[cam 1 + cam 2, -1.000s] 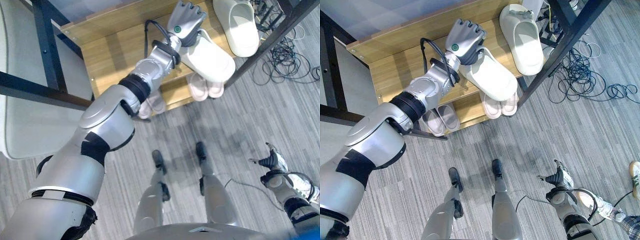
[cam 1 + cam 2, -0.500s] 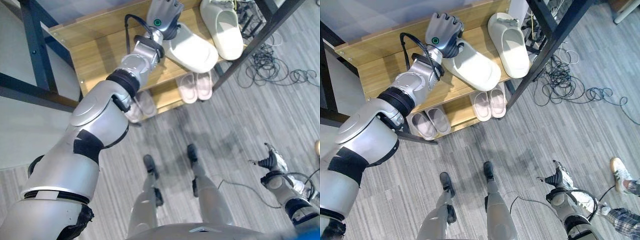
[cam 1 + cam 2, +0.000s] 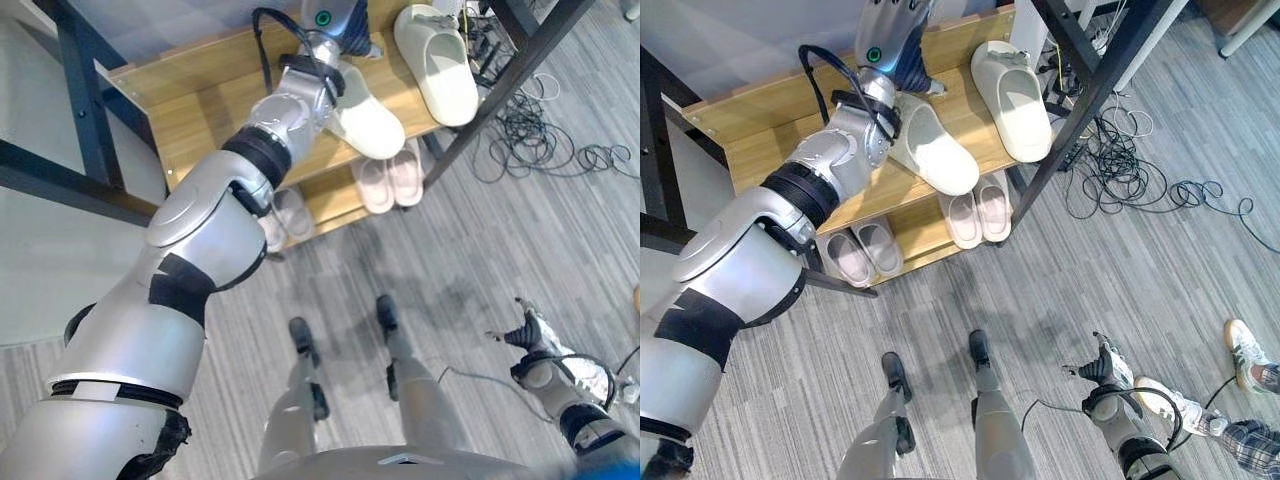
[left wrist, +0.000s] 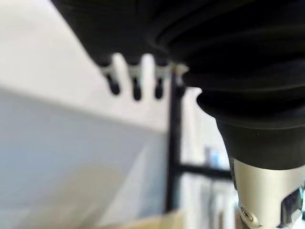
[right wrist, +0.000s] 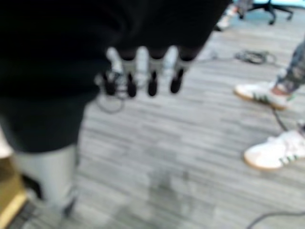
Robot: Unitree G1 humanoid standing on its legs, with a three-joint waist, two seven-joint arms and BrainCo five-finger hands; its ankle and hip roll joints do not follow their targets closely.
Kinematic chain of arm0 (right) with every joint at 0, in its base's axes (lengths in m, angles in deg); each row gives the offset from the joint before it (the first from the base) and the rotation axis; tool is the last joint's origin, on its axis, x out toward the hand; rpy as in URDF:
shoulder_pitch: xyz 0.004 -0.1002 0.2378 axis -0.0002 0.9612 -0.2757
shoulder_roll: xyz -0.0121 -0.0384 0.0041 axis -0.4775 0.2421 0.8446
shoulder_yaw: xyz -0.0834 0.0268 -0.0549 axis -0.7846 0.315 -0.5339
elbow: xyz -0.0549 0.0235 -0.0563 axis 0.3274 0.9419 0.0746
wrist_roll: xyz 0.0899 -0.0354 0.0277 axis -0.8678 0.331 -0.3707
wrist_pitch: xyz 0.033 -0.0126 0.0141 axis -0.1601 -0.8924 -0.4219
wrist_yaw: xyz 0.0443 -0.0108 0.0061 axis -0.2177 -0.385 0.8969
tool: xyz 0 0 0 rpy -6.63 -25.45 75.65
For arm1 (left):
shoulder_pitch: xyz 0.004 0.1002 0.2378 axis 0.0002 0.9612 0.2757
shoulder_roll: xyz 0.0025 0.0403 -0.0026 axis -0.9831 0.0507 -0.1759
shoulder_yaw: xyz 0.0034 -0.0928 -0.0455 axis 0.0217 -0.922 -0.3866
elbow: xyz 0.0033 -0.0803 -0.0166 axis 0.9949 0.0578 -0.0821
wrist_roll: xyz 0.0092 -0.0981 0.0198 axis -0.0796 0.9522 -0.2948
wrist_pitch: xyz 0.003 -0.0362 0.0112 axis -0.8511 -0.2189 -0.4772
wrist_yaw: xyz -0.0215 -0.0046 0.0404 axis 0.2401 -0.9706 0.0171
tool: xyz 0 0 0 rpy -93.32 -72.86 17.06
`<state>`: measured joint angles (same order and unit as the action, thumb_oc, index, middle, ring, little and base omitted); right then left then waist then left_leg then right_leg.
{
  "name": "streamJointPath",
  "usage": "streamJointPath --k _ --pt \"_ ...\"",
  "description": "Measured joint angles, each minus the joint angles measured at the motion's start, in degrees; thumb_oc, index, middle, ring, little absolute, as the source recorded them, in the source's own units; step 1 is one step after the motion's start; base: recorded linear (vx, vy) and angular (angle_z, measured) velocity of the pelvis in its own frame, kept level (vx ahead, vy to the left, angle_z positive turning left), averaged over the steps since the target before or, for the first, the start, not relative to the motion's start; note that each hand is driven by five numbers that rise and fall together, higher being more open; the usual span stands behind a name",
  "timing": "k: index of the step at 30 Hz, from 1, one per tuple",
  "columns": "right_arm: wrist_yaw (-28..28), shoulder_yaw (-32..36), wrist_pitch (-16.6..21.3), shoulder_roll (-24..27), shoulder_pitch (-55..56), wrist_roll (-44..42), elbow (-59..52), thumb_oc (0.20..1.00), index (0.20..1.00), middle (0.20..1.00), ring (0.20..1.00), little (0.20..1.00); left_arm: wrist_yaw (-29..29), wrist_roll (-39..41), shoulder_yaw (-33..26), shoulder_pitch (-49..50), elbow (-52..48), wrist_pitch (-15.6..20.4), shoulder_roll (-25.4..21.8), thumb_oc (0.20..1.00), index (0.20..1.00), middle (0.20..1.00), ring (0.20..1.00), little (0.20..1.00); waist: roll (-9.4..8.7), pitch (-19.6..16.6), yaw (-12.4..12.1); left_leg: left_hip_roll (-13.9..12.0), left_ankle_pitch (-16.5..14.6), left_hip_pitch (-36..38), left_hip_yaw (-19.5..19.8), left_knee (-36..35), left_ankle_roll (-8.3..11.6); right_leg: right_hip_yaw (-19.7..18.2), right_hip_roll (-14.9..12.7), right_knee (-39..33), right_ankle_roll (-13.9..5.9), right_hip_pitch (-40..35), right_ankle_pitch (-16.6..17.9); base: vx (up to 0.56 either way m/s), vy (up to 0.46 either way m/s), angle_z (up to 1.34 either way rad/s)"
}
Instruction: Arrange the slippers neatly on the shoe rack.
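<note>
— Grey striped flooring (image 3: 1060,260) ran up to a wooden shoe rack (image 3: 770,140) in a black frame. Where was the cream slipper (image 3: 932,150)?

— On the rack's upper shelf, toe over the front edge, the left hand (image 3: 890,35) over its heel end. Whether the fingers gripped it, I couldn't tell.

— And its mate?

— A second cream slipper (image 3: 1010,85) lay just beside it on that shelf. Two pale pink pairs (image 3: 978,210) (image 3: 862,250) sat on the lower shelf.

— The right hand (image 3: 1098,368)?

— Low over the floor, fingers spread loosely, holding nothing. A person's white sneakers (image 5: 274,152) stood nearby, with tangled black cables (image 3: 1140,170) beside the rack.
</note>
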<state>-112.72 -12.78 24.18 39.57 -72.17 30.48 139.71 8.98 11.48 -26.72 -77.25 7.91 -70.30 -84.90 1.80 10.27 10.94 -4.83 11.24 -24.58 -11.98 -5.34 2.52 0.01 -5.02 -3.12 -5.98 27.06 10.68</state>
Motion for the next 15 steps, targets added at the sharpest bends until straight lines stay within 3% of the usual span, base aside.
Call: streamJointPath --k 2,8,10,15 --pt "0.2 1.4 0.0 -0.1 1.7 -0.1 -0.2 1.0 1.0 1.0 1.0 1.0 0.0 2.6 -3.5 2.7 -4.7 0.8 1.3 1.0 1.0 1.0 1.0 1.0 0.34 -0.2 -1.0 -0.1 0.0 0.7 0.0 0.0 -0.01 0.0 0.0 -0.1 0.0 -0.7 0.0 0.0 0.0 0.0" --pt "1.0 3.5 -0.1 -0.8 3.7 -1.2 0.5 1.0 1.0 1.0 1.0 1.0 0.0 2.3 -5.4 12.8 -11.4 2.6 0.3 1.0 1.0 1.0 1.0 1.0 1.81 -0.7 -2.7 -0.3 -0.4 2.1 0.3 -0.1 0.63 0.3 -0.1 -0.6 -0.28 -2.6 -0.3 0.0 0.0 0.0" --pt "1.3 4.5 -0.2 -1.0 4.5 -1.8 0.4 1.0 1.0 1.0 1.0 1.0 0.1 2.6 -11.1 21.8 -15.1 3.2 -0.4 1.0 1.0 1.0 1.0 1.0 2.72 -0.8 -2.6 -0.4 -0.7 3.7 0.2 -0.3 0.86 0.5 0.0 -1.3 -0.26 -4.5 -0.3 0.01 -0.009 0.03" --pt "1.7 6.1 -1.3 -1.7 5.9 -2.0 3.1 1.0 1.0 1.0 1.0 1.0 1.0 2.7 -12.9 34.6 -16.0 4.2 -0.8 1.0 1.0 1.0 1.0 1.0 3.48 -0.8 -4.4 -0.8 -0.5 5.1 1.6 -0.3 1.11 2.0 0.3 -2.0 -0.2 -7.0 -0.4 0.0 -0.017 0.11"
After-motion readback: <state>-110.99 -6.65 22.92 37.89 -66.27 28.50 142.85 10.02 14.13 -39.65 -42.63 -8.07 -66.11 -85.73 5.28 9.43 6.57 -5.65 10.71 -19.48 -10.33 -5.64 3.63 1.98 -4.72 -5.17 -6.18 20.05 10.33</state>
